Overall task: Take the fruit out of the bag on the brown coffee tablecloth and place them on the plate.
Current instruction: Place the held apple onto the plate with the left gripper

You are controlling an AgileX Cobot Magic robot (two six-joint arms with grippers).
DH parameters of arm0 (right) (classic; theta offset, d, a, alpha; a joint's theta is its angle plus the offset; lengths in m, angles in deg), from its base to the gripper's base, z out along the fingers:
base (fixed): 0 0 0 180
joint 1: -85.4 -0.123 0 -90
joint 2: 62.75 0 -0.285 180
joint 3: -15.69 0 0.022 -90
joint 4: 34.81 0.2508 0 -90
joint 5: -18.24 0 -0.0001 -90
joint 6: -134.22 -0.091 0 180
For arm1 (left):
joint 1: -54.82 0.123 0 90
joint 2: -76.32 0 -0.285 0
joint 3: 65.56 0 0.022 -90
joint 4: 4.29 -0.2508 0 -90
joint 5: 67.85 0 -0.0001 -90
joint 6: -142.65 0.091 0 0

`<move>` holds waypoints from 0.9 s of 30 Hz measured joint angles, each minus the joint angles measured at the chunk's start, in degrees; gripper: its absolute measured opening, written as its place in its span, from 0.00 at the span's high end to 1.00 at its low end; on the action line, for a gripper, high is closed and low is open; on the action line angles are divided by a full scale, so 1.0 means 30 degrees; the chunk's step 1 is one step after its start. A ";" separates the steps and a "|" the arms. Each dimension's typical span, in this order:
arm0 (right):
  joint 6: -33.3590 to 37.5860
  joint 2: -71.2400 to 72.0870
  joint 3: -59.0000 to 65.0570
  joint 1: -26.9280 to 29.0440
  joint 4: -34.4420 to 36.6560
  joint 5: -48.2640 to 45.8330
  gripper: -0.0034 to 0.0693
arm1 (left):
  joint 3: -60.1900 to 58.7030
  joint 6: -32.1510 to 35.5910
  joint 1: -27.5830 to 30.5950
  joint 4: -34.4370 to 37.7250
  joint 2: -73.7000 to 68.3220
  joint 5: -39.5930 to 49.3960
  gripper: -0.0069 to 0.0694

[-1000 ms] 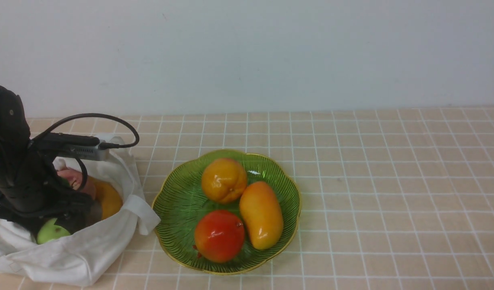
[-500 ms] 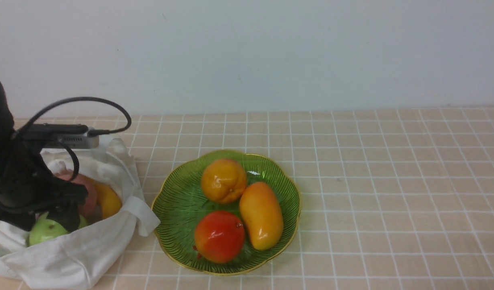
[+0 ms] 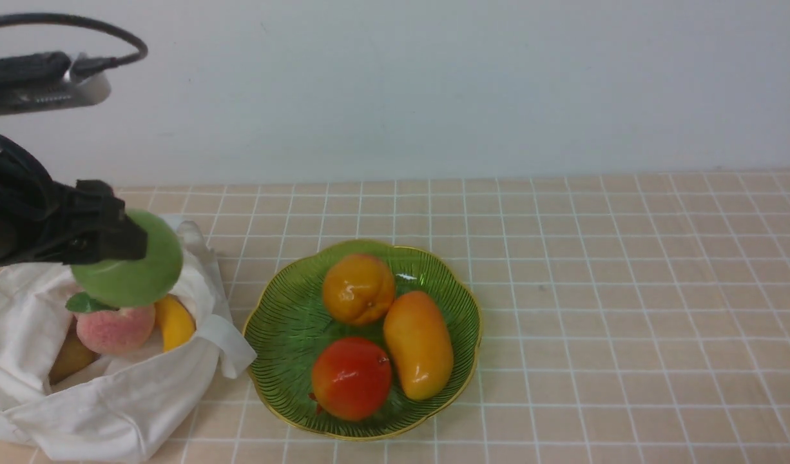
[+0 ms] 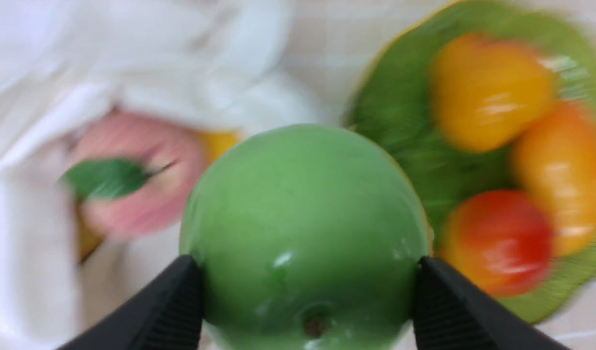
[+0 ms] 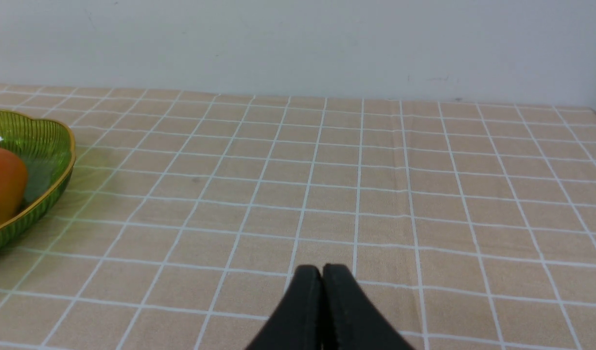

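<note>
Fingers (image 4: 166, 311) of the left gripper (image 4: 305, 296) are clamped on opposite sides of the green apple (image 3: 137, 274), held above the bag (image 3: 111, 406) at the left so the cloth is cleared before transfer to the plate (image 3: 279, 335). The right gripper (image 5: 322, 277) is pressed together, unused.

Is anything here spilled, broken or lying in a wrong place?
Nothing stands out. The left gripper holds the green apple above the bag, the plate sits level, and no fruit lies loose on the tablecloth.

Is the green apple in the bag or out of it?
Out: the left tool holds the apple above the bag.
</note>
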 joint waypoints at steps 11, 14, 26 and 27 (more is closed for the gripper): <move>0.0000 0.0000 0.0000 0.0000 0.0000 0.0000 0.97 | 0.0000 0.2280 -0.4522 0.2319 -0.3061 -0.3641 0.26; 0.0000 0.0000 0.0000 0.0000 0.0000 0.0000 0.97 | 0.0000 0.2301 -0.4888 0.2319 -0.4440 -0.4588 0.26; 0.0000 0.0000 0.0000 0.0000 0.0000 0.0000 0.97 | 0.0000 0.1983 -0.4977 0.2299 -0.8981 -0.5750 0.17; 0.0000 0.0000 0.0000 0.0000 0.0000 0.0000 0.97 | 0.0021 0.1909 -0.4977 0.2299 -0.9125 -0.5689 0.15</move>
